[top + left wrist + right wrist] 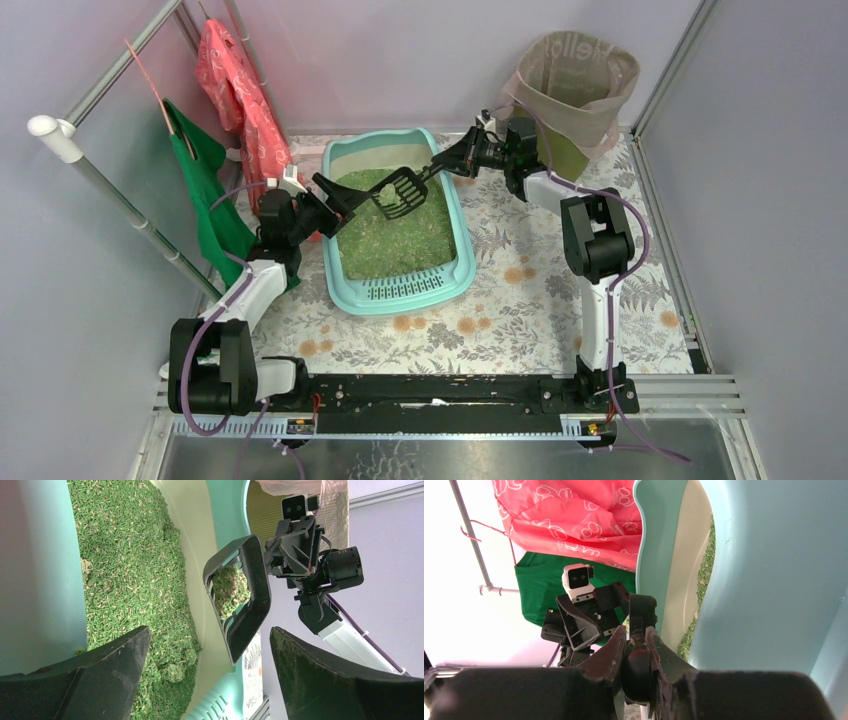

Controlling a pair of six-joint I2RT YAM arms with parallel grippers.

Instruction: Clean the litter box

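Centre of the floral surface (520, 290): pale turquoise litter box (463, 255), long axis running near to far, grille step (405, 288) at the near end, green granules (390, 240) inside. Above the granules, toward the far end, a black slotted scoop (400, 193) carrying a pale clump (230, 591), handle pointing right and away. Clenched on that handle, jaws of the right gripper (442, 168). At the box's left rim, left gripper (340, 200), jaws spread wide, grasping nothing, facing the scoop. Behind and right of the box, an olive bin (575, 90) with beige liner, nearest the right arm. Likely next: a swing of the loaded scoop that way, kept level.
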